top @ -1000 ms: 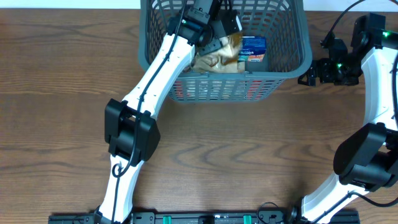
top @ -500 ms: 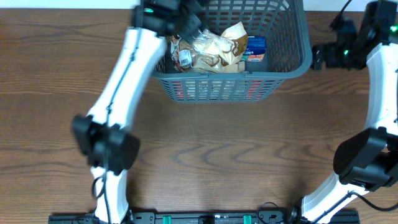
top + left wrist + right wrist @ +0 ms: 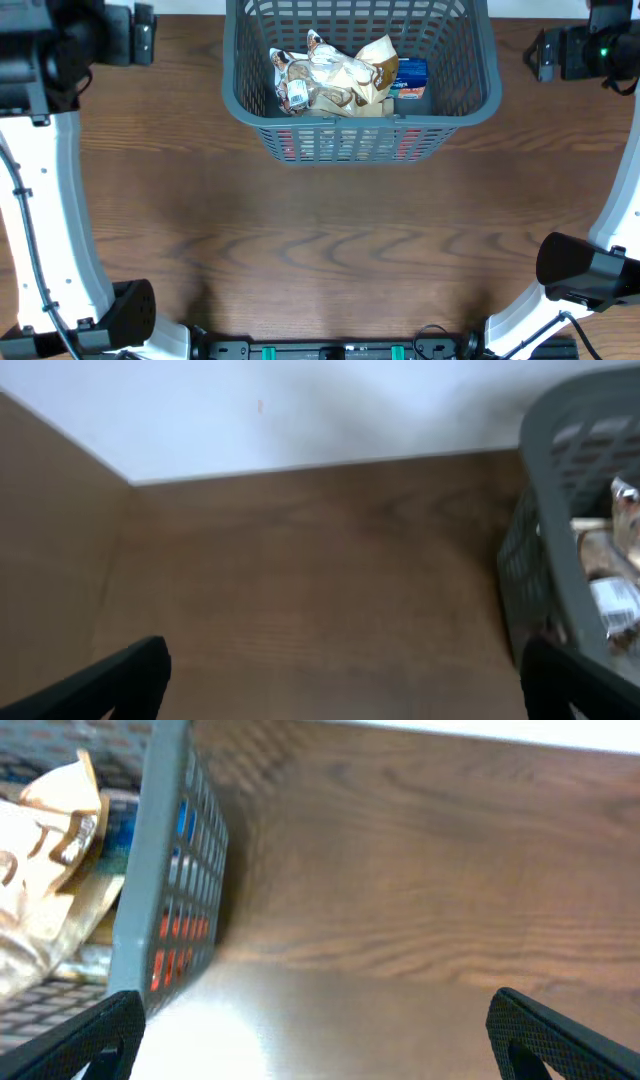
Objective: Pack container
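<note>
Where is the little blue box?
In the overhead view, the blue box lies inside the grey basket, toward its right side, right next to the crinkly snack bags.

The container (image 3: 345, 140) is matt grey plastic. The table (image 3: 330, 250) shows brown wood grain with a soft sheen. The crinkled snack bags (image 3: 335, 80) look glossy; at their 3 o'clock lies a smooth blue carton (image 3: 408, 78).

The left arm (image 3: 50, 200) and right arm (image 3: 628, 170) are smooth white tubes joined by chunky black housings. A thin black cable (image 3: 25, 235) runs along the left one; a green light (image 3: 603, 50) glows on the right wrist. The left gripper (image 3: 345, 685) and right gripper (image 3: 320, 1030) have matte black fingers.
</note>
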